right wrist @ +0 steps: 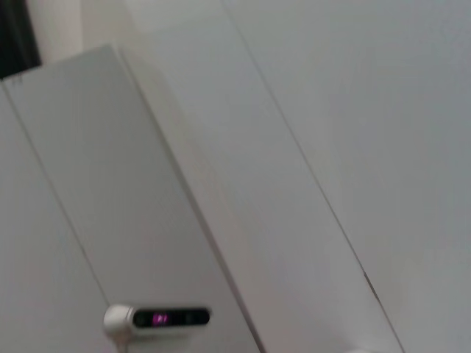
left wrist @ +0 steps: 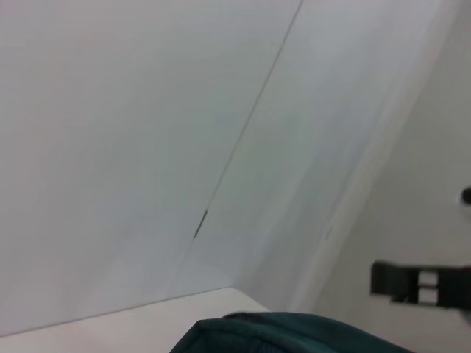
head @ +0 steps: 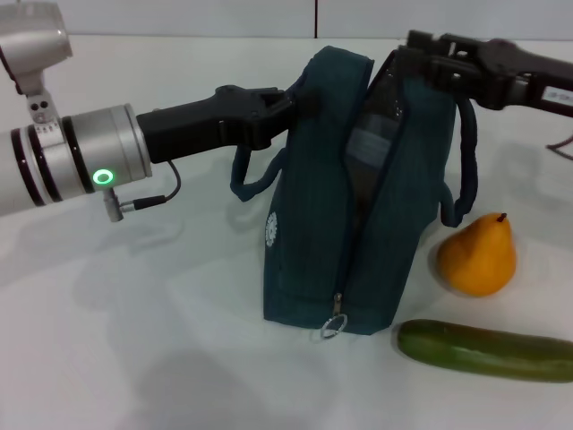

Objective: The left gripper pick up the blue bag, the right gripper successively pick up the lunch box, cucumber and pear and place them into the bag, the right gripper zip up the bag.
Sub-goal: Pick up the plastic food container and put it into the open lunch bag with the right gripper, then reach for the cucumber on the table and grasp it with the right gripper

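The blue bag (head: 345, 193) stands upright near the middle of the white desk (head: 134, 340). It is dark teal fabric with a small round white logo on its side, a long zipper running down its front edge to a metal ring pull near the base, and two padded loop handles hanging from either side. The zipper is open along the top, and something clear shows inside the gap; it looks like the lunch box (head: 372, 148), though little of it can be made out.

The left gripper (head: 291, 103) reaches in from the left and its fingers are clamped on the bag's upper left edge. The right gripper (head: 421, 58) sits at the bag's top right corner; whether its fingers are apart or together cannot be told.

The pear (head: 477, 255), orange-yellow with a short dark stem, rests upright just right of the bag. The cucumber (head: 486, 350), long and dark green, lies in front of the pear, near the bag's lower right corner.
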